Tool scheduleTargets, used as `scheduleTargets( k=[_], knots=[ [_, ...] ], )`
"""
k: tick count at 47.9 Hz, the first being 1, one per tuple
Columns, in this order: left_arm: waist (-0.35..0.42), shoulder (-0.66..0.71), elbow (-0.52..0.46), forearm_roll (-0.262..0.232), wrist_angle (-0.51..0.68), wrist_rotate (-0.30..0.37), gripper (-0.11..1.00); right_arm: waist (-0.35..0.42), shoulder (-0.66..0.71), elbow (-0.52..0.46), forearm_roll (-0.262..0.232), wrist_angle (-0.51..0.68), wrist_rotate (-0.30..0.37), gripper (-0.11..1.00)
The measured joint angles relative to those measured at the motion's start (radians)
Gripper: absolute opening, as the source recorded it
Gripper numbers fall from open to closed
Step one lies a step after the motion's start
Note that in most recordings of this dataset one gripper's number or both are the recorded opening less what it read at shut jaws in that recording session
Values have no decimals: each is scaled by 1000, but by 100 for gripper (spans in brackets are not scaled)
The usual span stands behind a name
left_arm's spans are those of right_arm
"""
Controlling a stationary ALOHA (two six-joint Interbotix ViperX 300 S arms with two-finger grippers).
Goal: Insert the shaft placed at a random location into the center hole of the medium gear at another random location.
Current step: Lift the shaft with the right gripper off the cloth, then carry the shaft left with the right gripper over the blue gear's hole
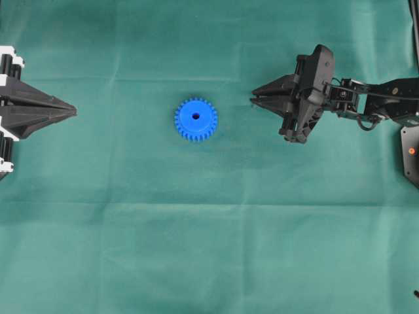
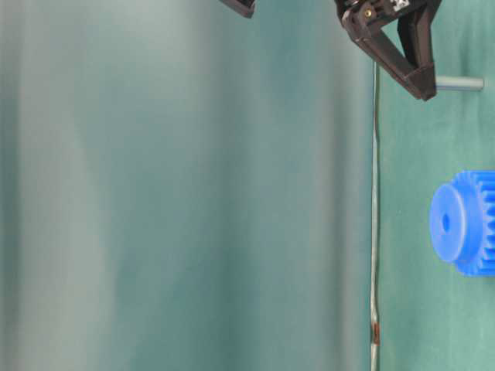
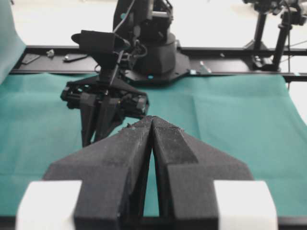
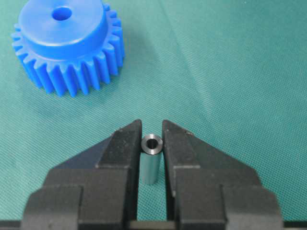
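On a green cloth-covered table (image 1: pixel 209 248), the right gripper (image 4: pixel 152 125) of a two-armed robot stands with its black fingers (image 4: pixel 120 148) drawn in close on either side of the shaft (image 4: pixel 151 159), a short silvery-grey metal pin that stands upright with a dark bore at its top end. Seen from the right wrist camera, the jaws flank the pin almost touching it, a thin gap visible on each side; whether they actually press on it cannot be told. From table level, a view turned on its side, the same pin (image 2: pixel 459 83) stands on the cloth with one end at the gripper's tips (image 2: pixel 422 86).

Nearby sits the medium gear (image 1: pixel 196 119), a bright blue round plastic wheel with many small teeth and a raised hub, lying flat on the cloth near the middle of the table. Its center hole (image 1: pixel 196 116), small, round and dark, faces upward. Gear and pin are apart; in the right wrist view the gear (image 4: pixel 67 45) lies ahead and to the left of the gripper, its center hole (image 4: pixel 61 13) in plain sight.

At the far left edge of the overhead view, the left gripper (image 1: pixel 73 110) hovers well away from both objects. Its black fingers (image 3: pixel 129 143) are pressed together, tips meeting, with nothing between them.
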Motion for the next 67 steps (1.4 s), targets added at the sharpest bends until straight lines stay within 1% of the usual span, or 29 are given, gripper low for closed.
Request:
scheduleTargets(
  k=[6, 10, 26, 36, 58, 67],
  knots=[
    [0, 2, 0, 0, 0, -2, 0, 2, -5, -2, 0, 11, 0, 14],
    [0, 2, 0, 0, 0, -2, 0, 0, -29, -5, 0, 57, 0, 14],
    [0, -2, 0, -2, 2, -2, 0, 0, -262, -43, -3, 313, 0, 14],
    [0, -2, 0, 0, 2, -2, 0, 0, -374, -54, -3, 422, 0, 14],
    [0, -3, 0, -2, 2, -2, 0, 0, -387, -55, -3, 440, 0, 14],
    [0, -5, 0, 0, 0, -2, 0, 29, -353, -83, -3, 439, 2, 14]
  ],
)
